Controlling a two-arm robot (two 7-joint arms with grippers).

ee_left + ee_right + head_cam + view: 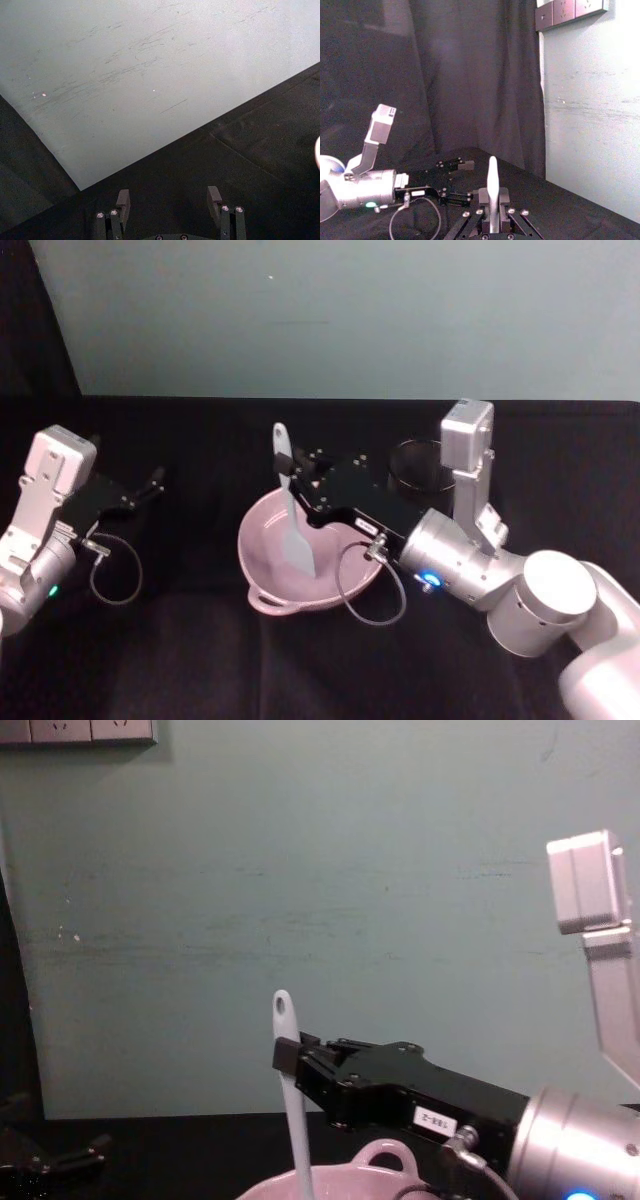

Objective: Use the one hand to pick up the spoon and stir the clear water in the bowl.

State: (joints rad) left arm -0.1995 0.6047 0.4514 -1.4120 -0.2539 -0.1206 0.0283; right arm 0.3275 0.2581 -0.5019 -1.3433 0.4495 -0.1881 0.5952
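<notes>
Spoon stands nearly upright, clamped mid-handle in my right gripper, with its paddle down inside the bowl. I cannot make out any water. My left gripper sits aside, jaws apart, holding nothing.

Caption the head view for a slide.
Right gripper holds the spoon near-upright, paddle in the pink bowl; left gripper parked, jaws open, at the left.

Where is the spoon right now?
In the head view, the spoon stands almost upright in the middle, its flat end inside the pink bowl and its handle pinched by the right gripper.
</notes>
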